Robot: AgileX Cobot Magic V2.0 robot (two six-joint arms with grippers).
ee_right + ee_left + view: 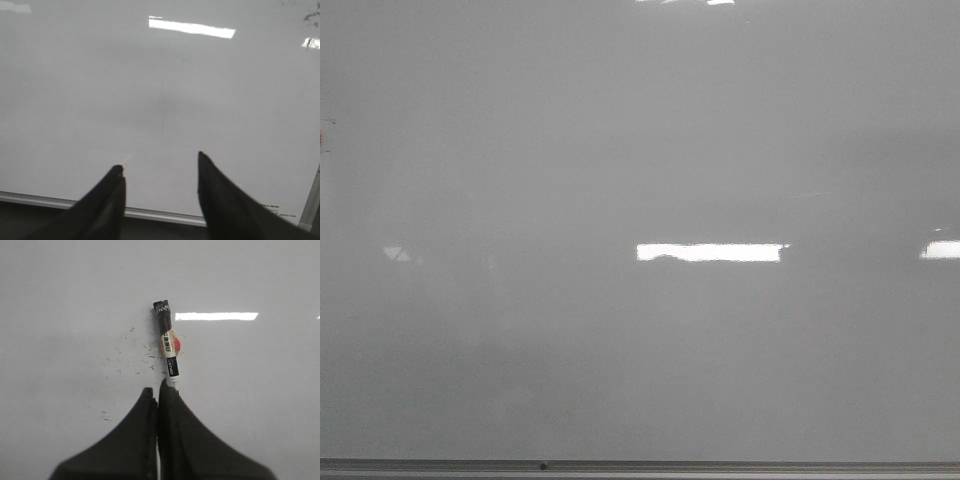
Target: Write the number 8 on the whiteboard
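1. The left gripper (159,392) is clamped on a marker (167,345) at frame centre, above the whiteboard (60,300).
2. The right gripper (160,167) stands wide, empty.
3. No number 8 visible; faint specks only, possibly old ink.
4. Next: press the tip down and begin the stroke.

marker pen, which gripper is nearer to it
Left. The left gripper is shut on the marker pen, held over the whiteboard. The right gripper hangs open, with no pen in its view.

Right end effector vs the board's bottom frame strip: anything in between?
Nothing. In the right wrist view the open right end effector hangs over bare whiteboard; only glossy surface runs down to the grey frame strip.
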